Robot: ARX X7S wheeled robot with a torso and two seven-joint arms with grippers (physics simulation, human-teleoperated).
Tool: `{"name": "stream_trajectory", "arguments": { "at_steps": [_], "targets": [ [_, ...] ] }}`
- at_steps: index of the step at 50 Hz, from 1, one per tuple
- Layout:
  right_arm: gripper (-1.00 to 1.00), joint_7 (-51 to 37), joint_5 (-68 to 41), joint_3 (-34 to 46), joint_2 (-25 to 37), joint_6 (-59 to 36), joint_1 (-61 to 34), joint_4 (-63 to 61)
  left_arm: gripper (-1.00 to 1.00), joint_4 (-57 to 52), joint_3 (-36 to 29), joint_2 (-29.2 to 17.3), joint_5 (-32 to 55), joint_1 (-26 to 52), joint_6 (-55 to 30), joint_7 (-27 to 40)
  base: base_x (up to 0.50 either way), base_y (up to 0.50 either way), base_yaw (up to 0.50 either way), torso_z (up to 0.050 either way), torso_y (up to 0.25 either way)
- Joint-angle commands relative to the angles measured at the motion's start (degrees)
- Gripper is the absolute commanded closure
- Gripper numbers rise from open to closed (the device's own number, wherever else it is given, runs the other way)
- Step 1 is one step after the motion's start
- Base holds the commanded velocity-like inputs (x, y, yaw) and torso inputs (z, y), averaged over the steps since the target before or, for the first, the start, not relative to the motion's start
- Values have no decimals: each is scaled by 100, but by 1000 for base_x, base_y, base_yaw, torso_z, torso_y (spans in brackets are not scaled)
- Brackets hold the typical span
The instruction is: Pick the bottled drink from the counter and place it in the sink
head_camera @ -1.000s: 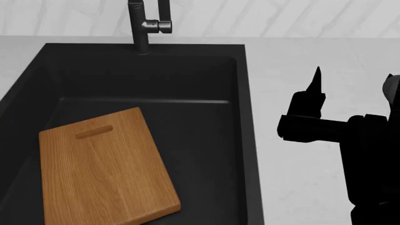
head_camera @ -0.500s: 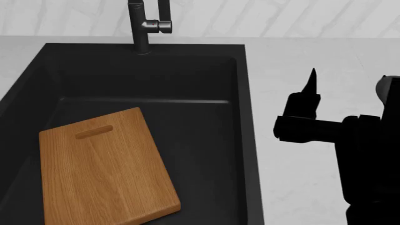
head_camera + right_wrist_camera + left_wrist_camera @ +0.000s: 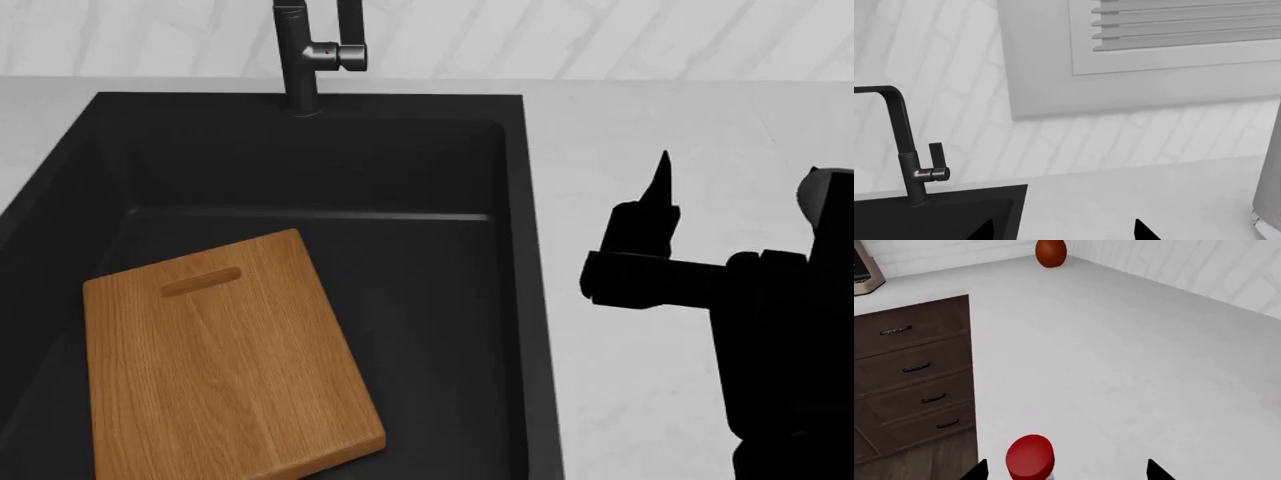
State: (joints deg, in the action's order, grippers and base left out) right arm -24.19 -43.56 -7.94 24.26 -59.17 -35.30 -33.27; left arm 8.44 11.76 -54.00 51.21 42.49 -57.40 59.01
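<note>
Only the round red cap of the bottled drink shows, in the left wrist view, standing on the white counter. My left gripper is open, with the cap between its two dark fingertips and nearer one of them; the bottle's body is hidden. The left gripper is out of the head view. The black sink with its dark faucet fills the left part of the head view. My right gripper stands open and empty over the counter to the right of the sink, fingers pointing at the back wall.
A light wooden cutting board lies slanted in the sink. An orange-red rounded object stands far back on the counter, beside brown drawers. A pale grey upright object is close to the right gripper.
In the head view my right arm has shifted slightly left, towards the sink's right rim. The cutting board and faucet have not moved.
</note>
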Motion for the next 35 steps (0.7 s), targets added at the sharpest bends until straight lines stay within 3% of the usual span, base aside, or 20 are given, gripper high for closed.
{"name": "stream_trajectory", "arguments": {
  "at_steps": [1, 22, 23, 35],
  "targets": [
    [-100, 6, -16, -22, -2, 70, 51, 28, -100, 129, 101, 4, 13, 50, -71, 116, 0, 0, 0, 0, 0],
    [-100, -21, -52, -33, 32, 114, 101, 35, -100, 286, 306, 145, 22, -90, 255, -95, 0, 0, 0, 0, 0],
    [-100, -21, -50, -31, 30, 122, 104, 42, 100, 283, 314, 145, 25, -90, 235, -67, 0, 0, 0, 0, 0],
    [-100, -2, -23, 17, 22, 208, 142, 105, 100, 19, 240, 109, -17, 214, 337, -59, 0, 0, 0, 0, 0]
  ]
}}
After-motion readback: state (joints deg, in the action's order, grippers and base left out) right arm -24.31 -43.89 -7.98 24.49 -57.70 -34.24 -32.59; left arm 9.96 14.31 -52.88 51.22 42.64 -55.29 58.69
